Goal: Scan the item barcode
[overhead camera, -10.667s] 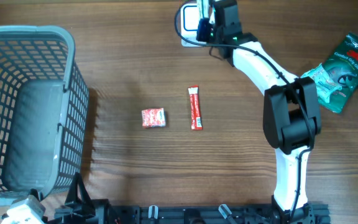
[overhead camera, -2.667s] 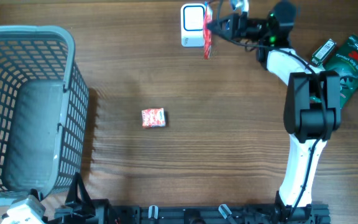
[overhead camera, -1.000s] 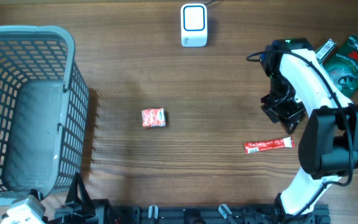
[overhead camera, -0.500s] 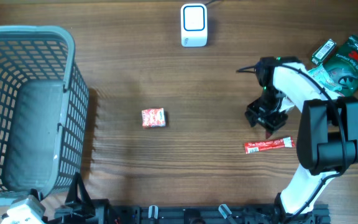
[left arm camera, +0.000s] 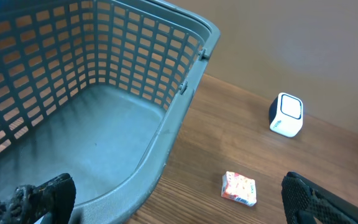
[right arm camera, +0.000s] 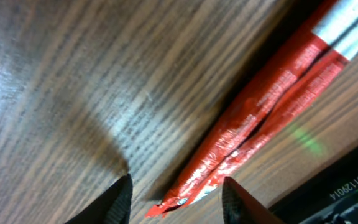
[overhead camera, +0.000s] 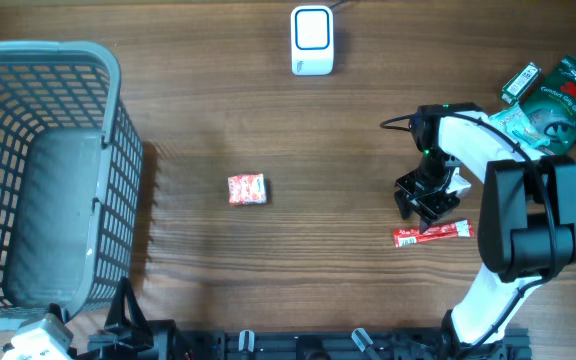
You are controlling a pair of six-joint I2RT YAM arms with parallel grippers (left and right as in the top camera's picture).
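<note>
The red stick sachet (overhead camera: pixel 431 234) lies flat on the wooden tabletop (overhead camera: pixel 348 130), near its right front, with its long side running left to right. The right pincer (right arm camera: pixel 178 198) hangs low over the sachet's left end. Its fingers are spread, the sachet's tip lies in the gap between them, and neither finger is clearly touching it. The right arm's white links rise just behind the sachet, on the side toward the white scanner (overhead camera: pixel 311 40), which sits well apart at the far edge. A small red packet (overhead camera: pixel 247 189) lies mid-table. Green packets (overhead camera: pixel 553 100) crowd the far right. The grey basket (overhead camera: pixel 123 180) fills the left, with the left pincer (left arm camera: pixel 176 202) above it, spread wide and empty.
</note>
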